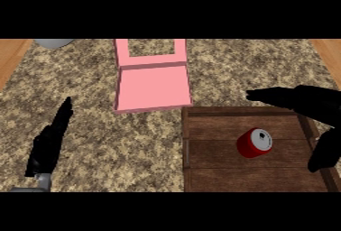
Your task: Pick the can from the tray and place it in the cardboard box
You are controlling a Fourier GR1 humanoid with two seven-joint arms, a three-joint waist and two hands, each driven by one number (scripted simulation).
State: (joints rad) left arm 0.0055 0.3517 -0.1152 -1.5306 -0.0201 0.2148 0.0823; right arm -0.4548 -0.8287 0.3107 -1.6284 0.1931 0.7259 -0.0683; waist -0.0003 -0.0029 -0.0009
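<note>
Nearest, the wooden tray [220, 176] sits on the speckled table [113, 144] at the lower right. At the lower left the left robot hand [48, 144] rests above the table, fingers straight and together, pointing away, holding nothing. The red can [255, 142] stands upright on the tray's middle plank, its silver top facing up. The right robot hand [313, 101] hangs over the tray's far right corner, spread wide: its fingers stretch left beyond the can, its thumb hangs down at the can's right, and neither touches it. Beyond the tray, just off its far left corner, lies the pink box [152, 88], open. A grey round thing [53, 43] shows at the far left edge.
</note>
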